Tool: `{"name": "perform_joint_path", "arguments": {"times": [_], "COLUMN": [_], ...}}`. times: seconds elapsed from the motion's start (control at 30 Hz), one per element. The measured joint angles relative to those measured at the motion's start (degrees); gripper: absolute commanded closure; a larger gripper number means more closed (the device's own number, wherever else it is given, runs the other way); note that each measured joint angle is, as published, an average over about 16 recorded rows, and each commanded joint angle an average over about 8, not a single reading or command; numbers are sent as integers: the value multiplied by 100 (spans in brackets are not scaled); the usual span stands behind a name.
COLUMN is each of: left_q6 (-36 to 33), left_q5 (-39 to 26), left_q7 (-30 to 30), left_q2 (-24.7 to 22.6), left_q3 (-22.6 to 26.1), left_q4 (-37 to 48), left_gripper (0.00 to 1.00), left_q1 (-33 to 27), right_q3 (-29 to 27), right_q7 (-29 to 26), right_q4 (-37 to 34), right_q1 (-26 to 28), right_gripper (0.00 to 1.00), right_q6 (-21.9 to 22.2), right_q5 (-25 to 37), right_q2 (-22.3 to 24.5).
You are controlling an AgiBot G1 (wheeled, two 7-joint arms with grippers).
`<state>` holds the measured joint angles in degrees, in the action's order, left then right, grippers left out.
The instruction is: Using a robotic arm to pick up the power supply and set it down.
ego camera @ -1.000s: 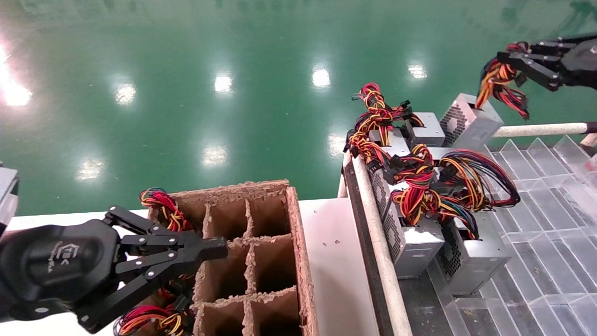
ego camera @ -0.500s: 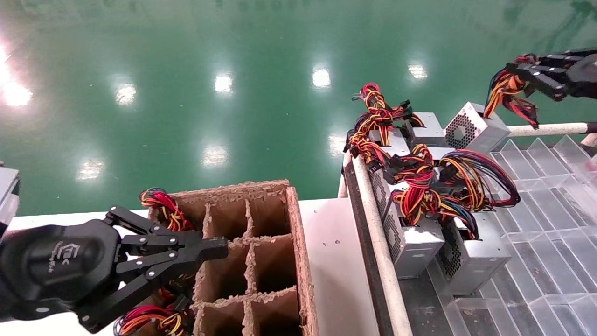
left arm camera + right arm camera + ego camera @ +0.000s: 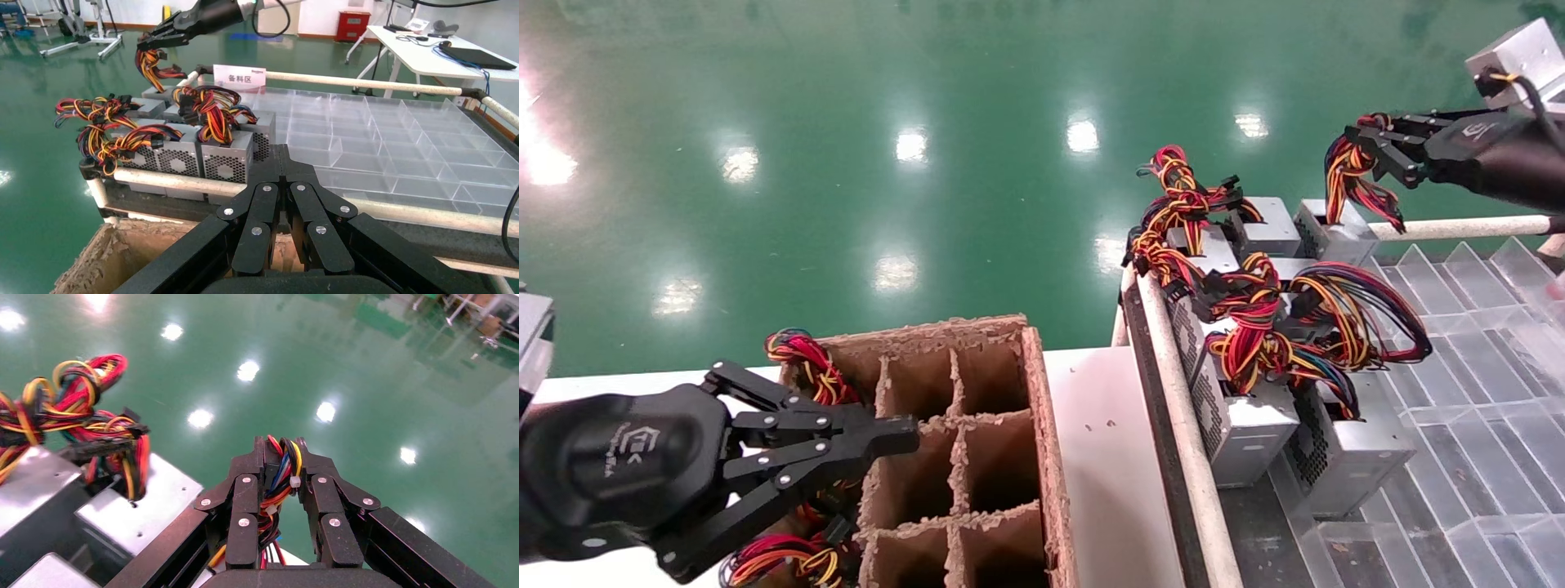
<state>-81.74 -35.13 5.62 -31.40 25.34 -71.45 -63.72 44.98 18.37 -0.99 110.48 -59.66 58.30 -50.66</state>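
Power supply (image 3: 1330, 231) hangs directly below the right gripper (image 3: 1369, 140), held only by its wire bundle (image 3: 1346, 178); the jaws are clamped on those wires, as the right wrist view confirms (image 3: 280, 471). The metal box sits at the far end of the rack (image 3: 1173, 392), just beside the other power supplies (image 3: 1254, 408), and whether it rests on the rack or is lifted clear of it cannot be told. The left gripper (image 3: 878, 437) is parked with its jaws closed on nothing, above the cardboard divider box (image 3: 1042, 425) on the worktop (image 3: 1103, 457).

Judged from this state, the step in hand is carrying the unit by its wires. To perform it well:

- Keep the jaws firmly clamped; the wires are the only hold, and a slack grip may let them slide.
- Move smoothly, as a box hanging below the jaws is likely to swing.
- Lift high enough to clear the neighbouring wire bundles (image 3: 1254, 327), which could snag.
- Release only once the box rests on a surface.
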Motion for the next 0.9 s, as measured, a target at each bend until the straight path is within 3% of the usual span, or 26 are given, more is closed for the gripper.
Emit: {"name": "perform_joint_path", "arguments": {"times": [0.13, 0.17, 0.9], "left_q6": [0, 0, 0], "left_q5": [0, 0, 0], "left_q7": [0, 0, 0], "left_q2": [0, 0, 0], "left_q3": [0, 0, 0], "left_q4": [0, 0, 0], "left_gripper": [100, 100, 100], "left_q1": [0, 0, 0], "right_q3": [-1, 3, 348], "right_q7": [-36, -48, -503], "right_q4": [16, 22, 113], "right_q1": [-22, -21, 210], "right_gripper": [9, 1, 0], "right_q6": [62, 62, -126], "right_q5": [-2, 4, 504], "right_q2": [-75, -90, -599]}}
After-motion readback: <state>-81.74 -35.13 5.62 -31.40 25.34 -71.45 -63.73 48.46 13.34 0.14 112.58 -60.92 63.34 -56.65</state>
